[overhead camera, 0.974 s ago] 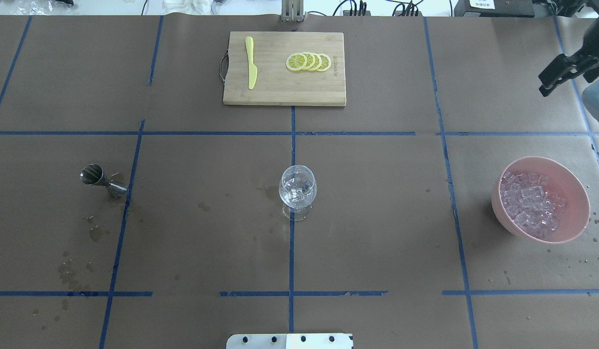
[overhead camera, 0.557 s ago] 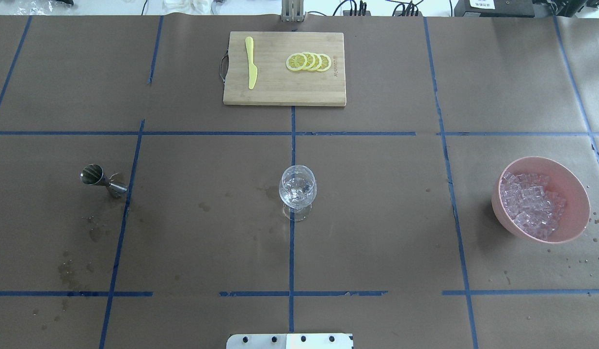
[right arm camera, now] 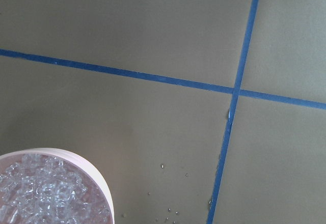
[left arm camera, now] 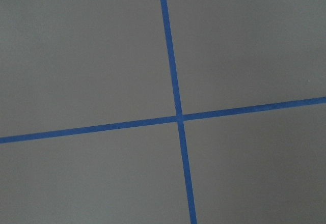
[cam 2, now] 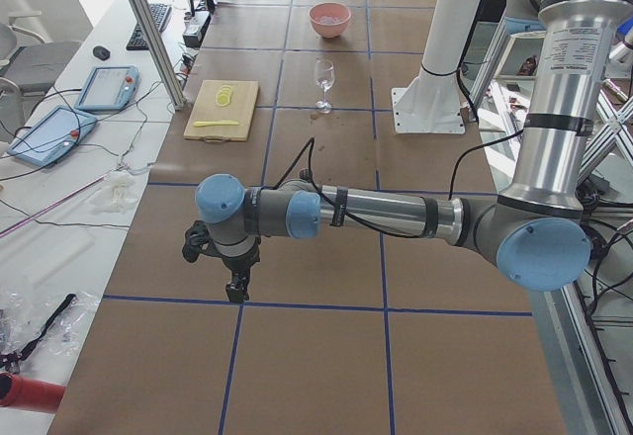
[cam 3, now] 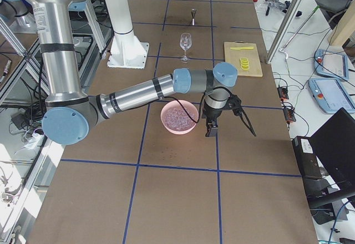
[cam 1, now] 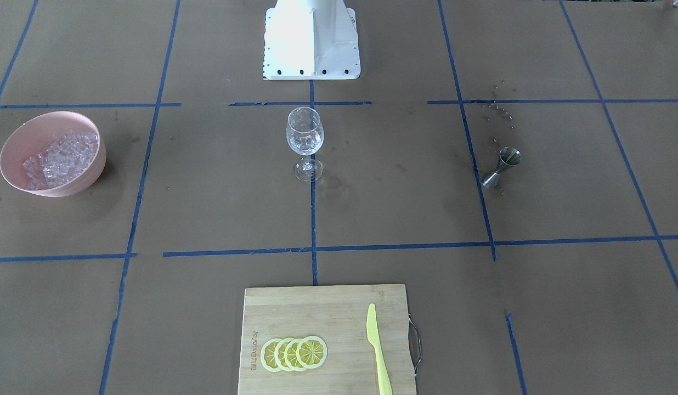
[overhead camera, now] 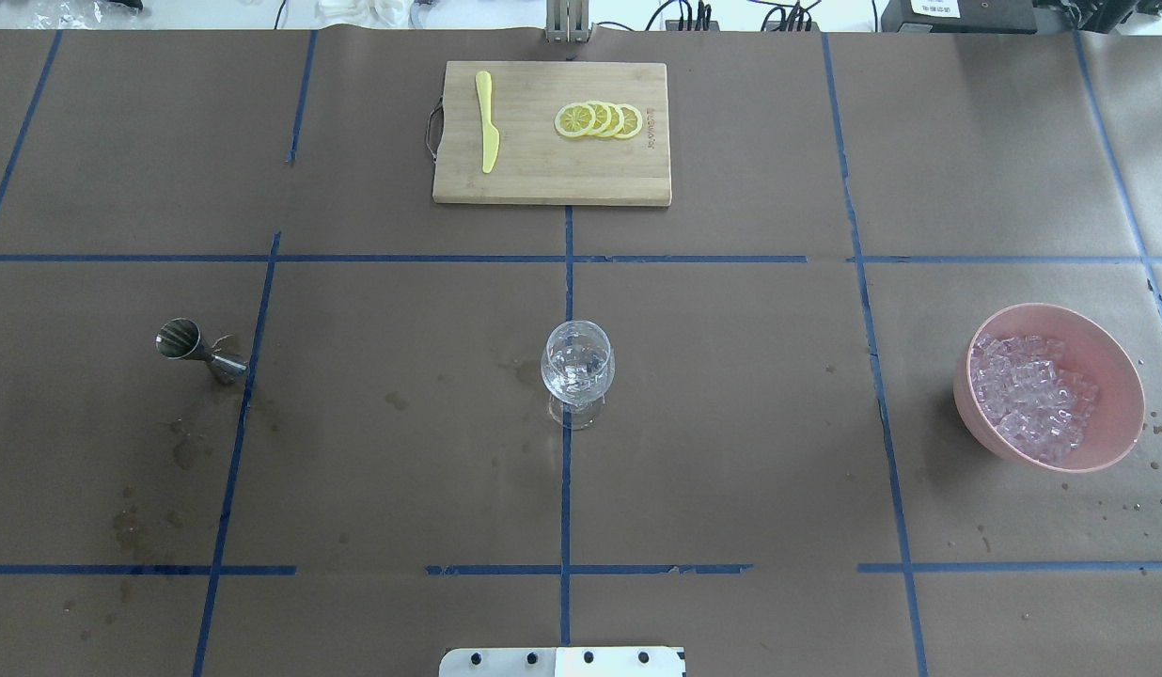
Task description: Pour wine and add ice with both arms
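**Ice in the bowl, both grippers out toward the table's ends**

Cannot read the lettering burnt along one short edge of the cutting board: too small in every view.

Heaped in the pink bowl near the table's right end: the ice, with droplets on the brown paper just beside it. At the table's middle, upright on a blue tape line: the wine glass, with something clear glinting inside. Well off to the left, standing among damp stains: a steel jigger. On the board, at the edge across from the white base: four overlapping lemon slices and a yellow knife, set apart.

Wide bare paper between glass and bowl, likewise between glass and jigger.

High over a tape crossing, well beyond the jigger: the left gripper. Just past the bowl toward the right end, above the paper: the right gripper. Both holding nothing, but seen only from the side views, so cannot tell how far either's fingers spread
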`<state>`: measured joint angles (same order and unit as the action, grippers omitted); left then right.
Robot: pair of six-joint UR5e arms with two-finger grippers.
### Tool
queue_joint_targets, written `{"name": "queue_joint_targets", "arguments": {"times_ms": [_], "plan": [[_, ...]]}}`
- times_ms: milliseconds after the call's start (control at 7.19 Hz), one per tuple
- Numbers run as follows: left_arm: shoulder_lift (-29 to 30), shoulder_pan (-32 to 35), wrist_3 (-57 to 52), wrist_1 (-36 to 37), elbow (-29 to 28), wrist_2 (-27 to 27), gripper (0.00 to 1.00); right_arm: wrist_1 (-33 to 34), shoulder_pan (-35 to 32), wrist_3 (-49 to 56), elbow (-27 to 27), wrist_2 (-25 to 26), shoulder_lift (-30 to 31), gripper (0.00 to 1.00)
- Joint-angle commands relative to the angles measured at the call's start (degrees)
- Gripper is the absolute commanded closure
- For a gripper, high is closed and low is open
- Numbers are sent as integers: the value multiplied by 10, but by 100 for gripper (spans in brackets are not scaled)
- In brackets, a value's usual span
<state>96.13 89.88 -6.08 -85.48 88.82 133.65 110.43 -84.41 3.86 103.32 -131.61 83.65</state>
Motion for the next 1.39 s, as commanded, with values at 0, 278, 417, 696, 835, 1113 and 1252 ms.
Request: {"name": "queue_joint_targets", "arguments": {"times_ms": [0,278,417,696,835,1113,1252], "plan": [[-17,0,0,0,0,0,0,-5,-44,1,-17,-26,12,0],[-18,-1,6,0,3,1,0,-76,-54,0,-26,-43,49,0],[-18,-2,5,0,4,1,0,-85,-55,-1,-31,-43,54,0],[-17,-2,5,0,7,1,0,-91,-65,0,-44,-44,60,0],[-17,-2,5,0,7,1,0,-97,-65,2,-49,-43,69,0],[-17,-2,5,0,8,0,0,-180,-66,-1,-81,-43,98,0],[-17,-2,5,0,8,1,0,-186,-66,-1,-87,-43,101,0]]}}
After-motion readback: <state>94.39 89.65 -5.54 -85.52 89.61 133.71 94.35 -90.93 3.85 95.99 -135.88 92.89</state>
